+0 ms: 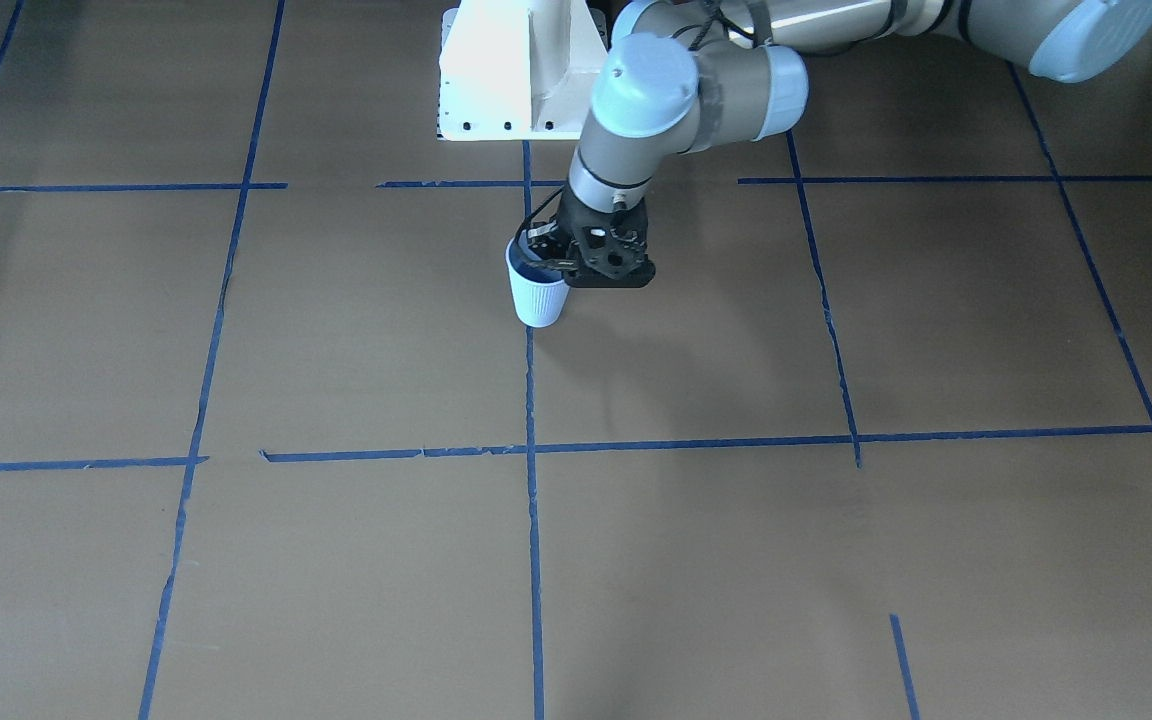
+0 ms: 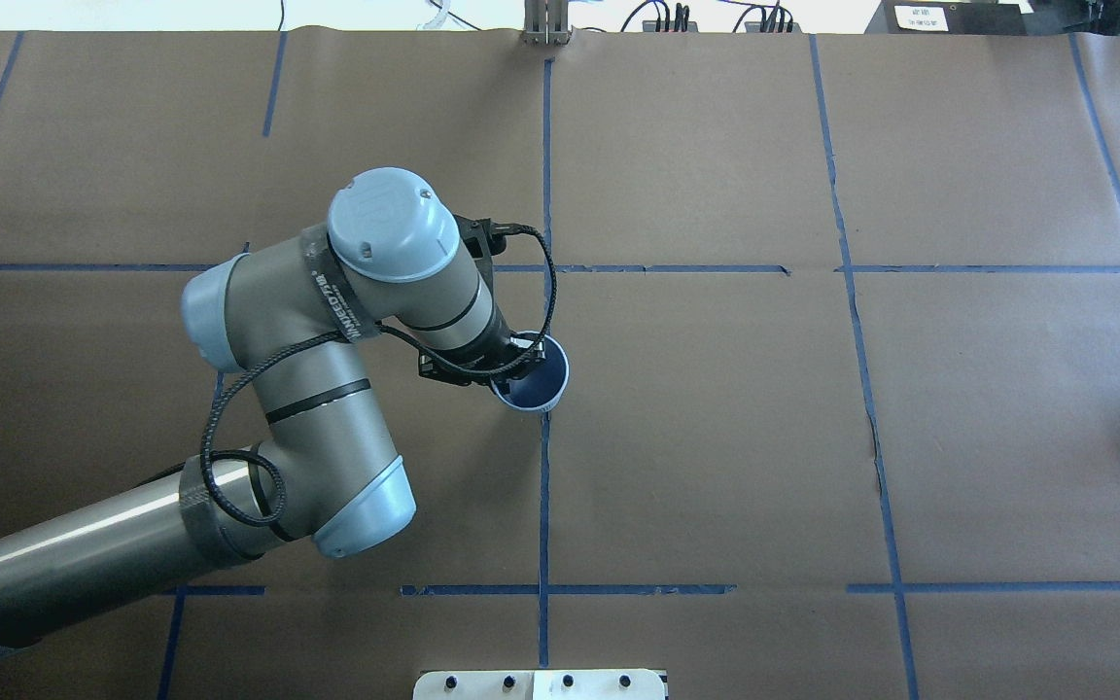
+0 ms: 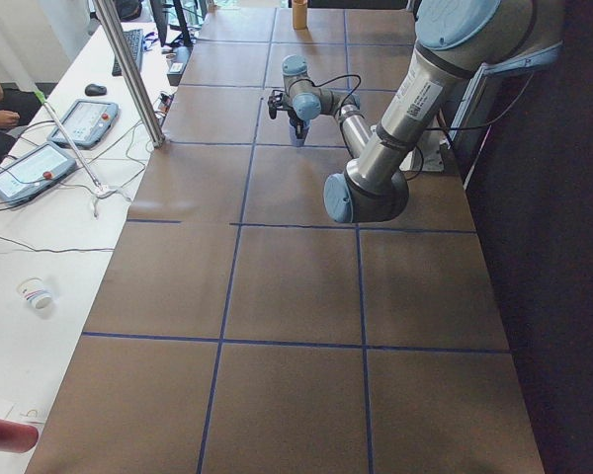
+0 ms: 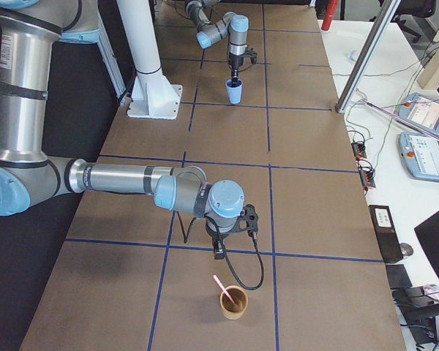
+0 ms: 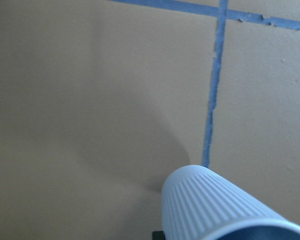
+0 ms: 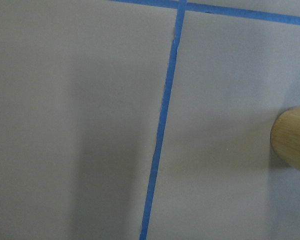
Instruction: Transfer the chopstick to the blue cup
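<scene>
The blue cup (image 1: 539, 296) is held just above the brown table near the middle blue tape line; it also shows in the overhead view (image 2: 539, 381). My left gripper (image 1: 544, 258) reaches down onto its rim, with the fingers astride the cup wall, shut on it. The left wrist view shows the ribbed wall (image 5: 210, 207) close below. One pinkish chopstick (image 4: 219, 283) leans in a tan cup (image 4: 233, 303) at the table's right end. My right gripper (image 4: 219, 247) hangs just beside that cup; it is wide open.
The white robot base (image 1: 521, 70) stands behind the blue cup. The tan cup's edge shows in the right wrist view (image 6: 294, 146). Blue tape lines grid the table. Operators' tablets (image 4: 424, 113) lie on a side bench.
</scene>
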Robot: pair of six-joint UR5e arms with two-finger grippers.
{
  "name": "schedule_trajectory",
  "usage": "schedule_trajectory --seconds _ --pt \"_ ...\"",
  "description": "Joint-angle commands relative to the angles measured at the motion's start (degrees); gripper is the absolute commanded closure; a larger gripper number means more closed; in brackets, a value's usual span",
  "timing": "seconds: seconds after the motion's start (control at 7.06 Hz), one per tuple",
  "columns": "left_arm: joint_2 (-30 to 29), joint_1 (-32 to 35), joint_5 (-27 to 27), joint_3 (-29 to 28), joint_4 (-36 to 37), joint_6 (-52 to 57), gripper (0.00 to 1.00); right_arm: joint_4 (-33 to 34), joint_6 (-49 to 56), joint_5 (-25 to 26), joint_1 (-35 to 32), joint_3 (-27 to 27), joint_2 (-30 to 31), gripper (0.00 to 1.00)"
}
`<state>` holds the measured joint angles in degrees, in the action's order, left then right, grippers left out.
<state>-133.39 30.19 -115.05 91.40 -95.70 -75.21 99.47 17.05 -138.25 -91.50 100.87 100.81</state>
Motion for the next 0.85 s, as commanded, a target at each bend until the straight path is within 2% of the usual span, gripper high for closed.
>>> schedule_trajectory --seconds 0.0,0.14,0.28,0.42,0.57,0.71 --pt "-0.9 -1.4 2.6 -1.7 0.0 -0.1 1.00 0.0 -0.1 -0.2 0.2 0.0 0.0 0.00" --pt "-0.9 -1.8 2.6 -1.7 0.0 -0.1 0.92 0.0 -0.2 -0.2 0.2 0.2 0.0 0.00" --pt "-0.9 -1.8 2.7 -1.6 0.0 -0.1 0.23 0.0 -0.1 -0.2 0.2 0.2 0.0 0.00" --pt "-0.7 -1.8 2.8 -1.1 0.0 -0.1 0.00 -0.1 -0.1 -0.1 0.2 0.2 0.0 0.00" --pt "-0.7 -1.5 2.7 0.2 0.1 -0.1 0.00 -0.1 -0.1 0.0 0.1 0.9 0.0 0.00" --pt "0.7 0.0 2.7 5.8 0.7 -0.2 0.00 -0.1 -0.3 0.5 0.0 1.3 -0.1 0.00"
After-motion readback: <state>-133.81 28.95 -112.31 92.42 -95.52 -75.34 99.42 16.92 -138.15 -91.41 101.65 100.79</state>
